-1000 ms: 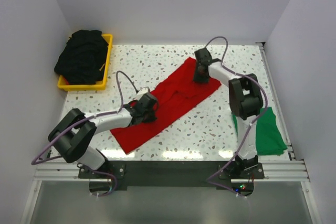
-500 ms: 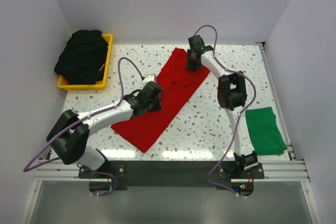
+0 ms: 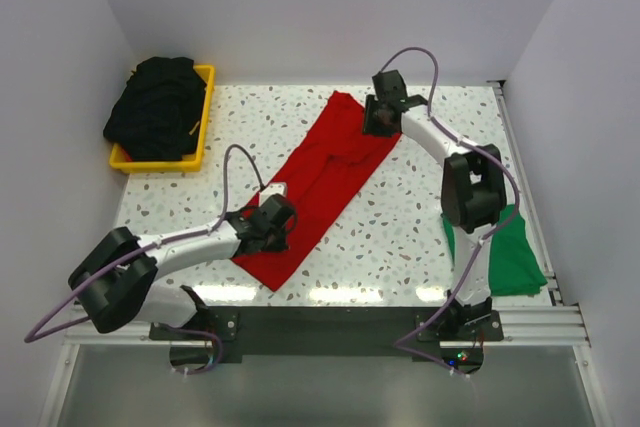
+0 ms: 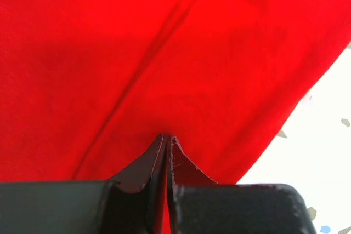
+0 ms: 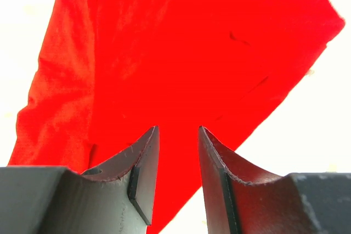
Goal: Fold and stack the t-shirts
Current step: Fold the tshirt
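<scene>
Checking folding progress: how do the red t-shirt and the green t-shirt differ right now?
The red t-shirt lies as a long diagonal strip mid-table; the green t-shirt is a smaller patch at the near right corner. The left gripper and right gripper are both at the red t-shirt; neither touches the green t-shirt. Both are plain, solid-coloured and rest on the table.

Bright, even light falls from above in the top view, leaving only faint, soft shadows and a row of white glare patches along the near edge of the table [image 3: 400, 293]. In the right wrist view the tabletop is blown out to near-blank white and the red t-shirt [image 5: 181, 53] glows oversaturated (its folds barely read). In the left wrist view the dark fingers [image 4: 137, 171] sit underlit and soft-edged at the bottom.
</scene>
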Controlling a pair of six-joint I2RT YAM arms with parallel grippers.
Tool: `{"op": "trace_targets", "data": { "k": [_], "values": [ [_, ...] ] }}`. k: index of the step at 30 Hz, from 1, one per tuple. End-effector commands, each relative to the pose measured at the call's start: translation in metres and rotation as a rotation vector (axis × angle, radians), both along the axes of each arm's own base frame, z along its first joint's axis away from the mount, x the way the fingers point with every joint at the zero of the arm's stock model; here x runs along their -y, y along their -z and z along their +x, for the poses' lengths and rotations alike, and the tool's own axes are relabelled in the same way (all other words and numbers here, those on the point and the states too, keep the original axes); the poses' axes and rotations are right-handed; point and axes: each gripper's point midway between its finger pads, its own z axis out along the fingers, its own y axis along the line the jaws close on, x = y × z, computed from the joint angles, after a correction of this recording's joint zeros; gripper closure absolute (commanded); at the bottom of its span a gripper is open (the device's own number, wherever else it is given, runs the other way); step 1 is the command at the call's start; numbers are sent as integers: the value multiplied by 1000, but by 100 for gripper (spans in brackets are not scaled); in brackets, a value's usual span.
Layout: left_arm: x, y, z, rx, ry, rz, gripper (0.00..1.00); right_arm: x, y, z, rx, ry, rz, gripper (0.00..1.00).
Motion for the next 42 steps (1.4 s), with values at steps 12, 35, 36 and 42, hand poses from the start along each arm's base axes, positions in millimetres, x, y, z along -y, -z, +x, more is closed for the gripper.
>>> {"op": "trace_targets", "data": {
  "k": [12, 35, 36, 42],
  "values": [
    [96, 7, -22, -68, 164, -181, 94, -21, 57, 14, -78, -44, 11, 62],
    [105, -38, 9, 44, 169, -102, 90, -19, 80, 97, 16, -135, -45, 59],
    [94, -30, 4, 35, 152, -79, 90, -19, 73, 98, 30, -131, -40, 59],
    [59, -10, -2, 47, 63, -4, 91, -19, 40, 100, 91, -120, -25, 59]
  ]
}}
